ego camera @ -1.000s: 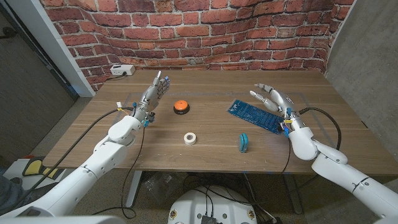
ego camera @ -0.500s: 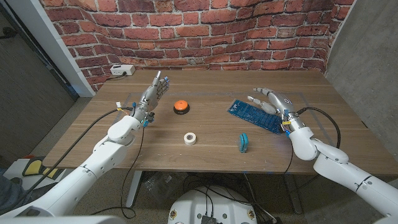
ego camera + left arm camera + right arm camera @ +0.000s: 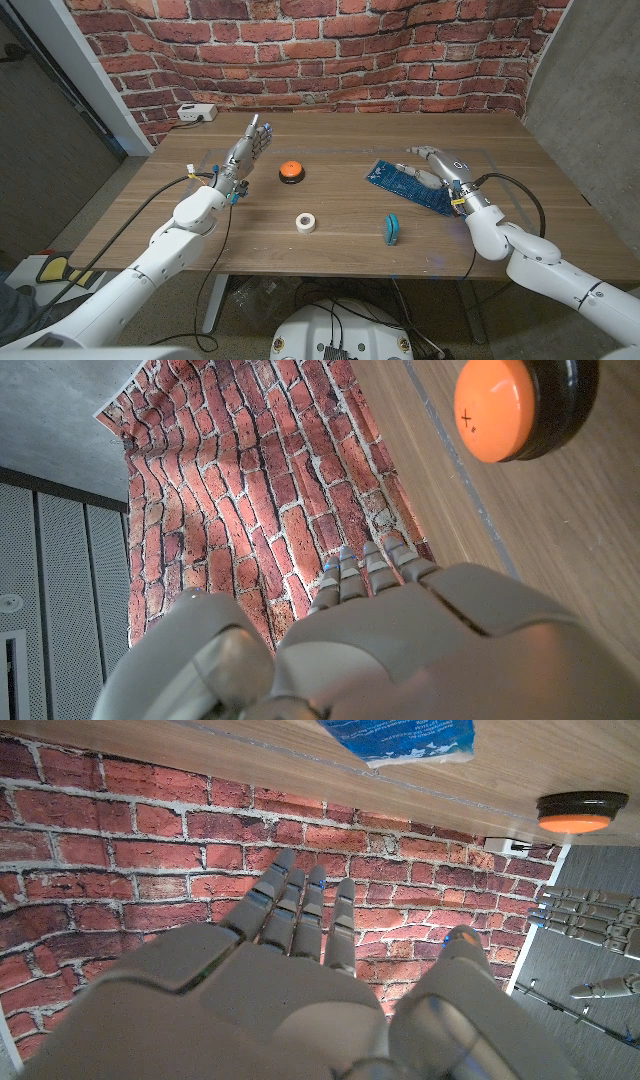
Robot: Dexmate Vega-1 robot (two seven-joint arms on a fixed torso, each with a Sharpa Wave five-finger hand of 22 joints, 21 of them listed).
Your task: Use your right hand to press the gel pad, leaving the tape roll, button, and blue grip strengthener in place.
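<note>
Nearest the table's front edge, the white tape roll (image 3: 306,222) lies flat, and off to its right the blue grip strengthener (image 3: 392,229) stands on the wood, the two well apart. Further back on the right, the gel pad (image 3: 412,185) lies flat on the table, a blue rectangle set at an angle. The right hand (image 3: 442,167) hangs over the pad's right end, holding nothing, fingers loosely spread and reaching out across it; whether the fingers touch the pad I cannot tell. On the left, the left hand (image 3: 246,152) stands with fingers straight and apart, grasping nothing. Just beside it sits the orange button (image 3: 291,171). A brick wall (image 3: 300,50) stands behind the table (image 3: 300,260).
</note>
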